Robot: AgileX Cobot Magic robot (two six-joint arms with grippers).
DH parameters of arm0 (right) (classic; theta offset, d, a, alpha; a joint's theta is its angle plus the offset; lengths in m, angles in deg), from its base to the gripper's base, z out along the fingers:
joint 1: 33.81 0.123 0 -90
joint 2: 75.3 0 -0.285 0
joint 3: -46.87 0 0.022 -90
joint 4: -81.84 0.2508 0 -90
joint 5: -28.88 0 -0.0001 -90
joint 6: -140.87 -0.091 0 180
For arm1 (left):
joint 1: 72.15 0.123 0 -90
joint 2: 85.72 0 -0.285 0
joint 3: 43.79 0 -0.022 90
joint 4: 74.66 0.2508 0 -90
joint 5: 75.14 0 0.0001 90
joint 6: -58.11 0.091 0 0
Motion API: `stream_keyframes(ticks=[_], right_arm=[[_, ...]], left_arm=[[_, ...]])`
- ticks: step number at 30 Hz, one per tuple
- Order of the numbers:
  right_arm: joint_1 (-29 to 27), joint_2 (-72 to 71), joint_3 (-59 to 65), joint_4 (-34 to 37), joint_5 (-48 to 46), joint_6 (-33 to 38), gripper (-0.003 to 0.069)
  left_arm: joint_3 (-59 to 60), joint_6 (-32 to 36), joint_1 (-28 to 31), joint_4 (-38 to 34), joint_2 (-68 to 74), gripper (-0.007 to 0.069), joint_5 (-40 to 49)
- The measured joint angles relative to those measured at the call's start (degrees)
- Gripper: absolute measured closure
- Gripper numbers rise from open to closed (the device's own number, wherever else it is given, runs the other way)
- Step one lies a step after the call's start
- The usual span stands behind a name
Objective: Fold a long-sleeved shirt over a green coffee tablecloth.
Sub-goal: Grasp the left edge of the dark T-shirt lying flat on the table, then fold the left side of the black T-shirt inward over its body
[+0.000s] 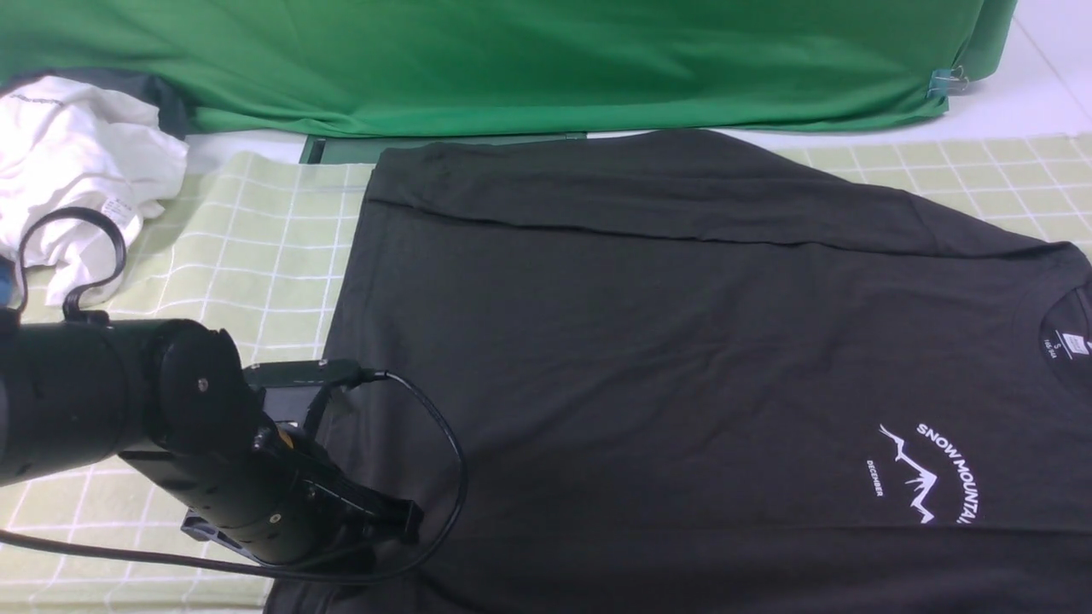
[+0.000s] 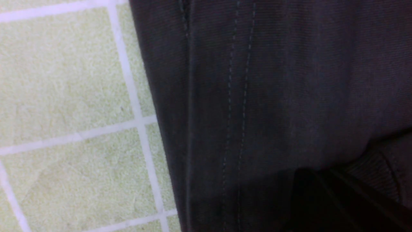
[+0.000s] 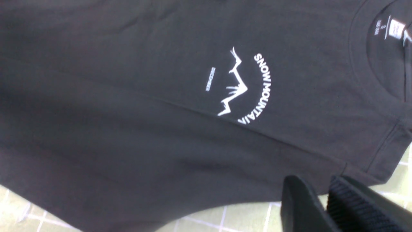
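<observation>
The long-sleeved shirt lies spread flat on the green coffee tablecloth, chest side up. Its neck is toward the robot's right and its hem toward the left. One sleeve is laid across the body along the far edge. The white mountain logo sits near the right, on the side closer to the robot, and the white neck label shows inside the collar at the right edge of the front view. The pale checked cloth shows beyond the shirt on the left, at the far right and along the near edge.

The left gripper is down on the near-left corner of the shirt, at the hem. Its jaws are closed tight, and in the left wrist view the stitched hem runs just beside them, with the dark fabric gathered up against the fingers, apparently pinched. A black cable loops from the wrist over the shirt.

The right gripper appears only in its own wrist view, above the shirt's near edge by the shoulder seam. Its jaws stand slightly apart, with a strip of tablecloth visible through the gap and nothing between them.

A crumpled white garment lies at the far left. A deep-green sheet hangs along the back, with a clip at its right corner.
</observation>
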Motion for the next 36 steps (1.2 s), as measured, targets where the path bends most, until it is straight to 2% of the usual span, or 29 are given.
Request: stream_keyframes(ticks=[7, 16, 21, 31, 36], right_arm=[[0.0, 0.0, 0.0, 0.0, 0.5, 0.1, 0.0485], [0.0, 0.0, 0.0, 0.0, 0.5, 0.2, 0.0468], [0.0, 0.0, 0.0, 0.0, 0.5, 0.2, 0.0461], [0.0, 0.0, 0.0, 0.0, 0.8, 0.2, 0.0447], [0.0, 0.0, 0.0, 0.0, 1.1, 0.2, 0.0442]], left_arm=[[-4.3, -0.4, 0.0, 0.0, -3.5, 0.0603, 3.9], [-24.3, -6.5, 0.0, 6.5, -5.8, 0.0603, 11.6], [-35.2, -9.9, 0.5, 11.1, -0.1, 0.0603, 12.4], [-49.3, -10.6, 7.7, 11.9, 18.0, 0.0603, 13.3], [-52.0, -10.5, 9.3, 12.0, 24.4, 0.0603, 13.5]])
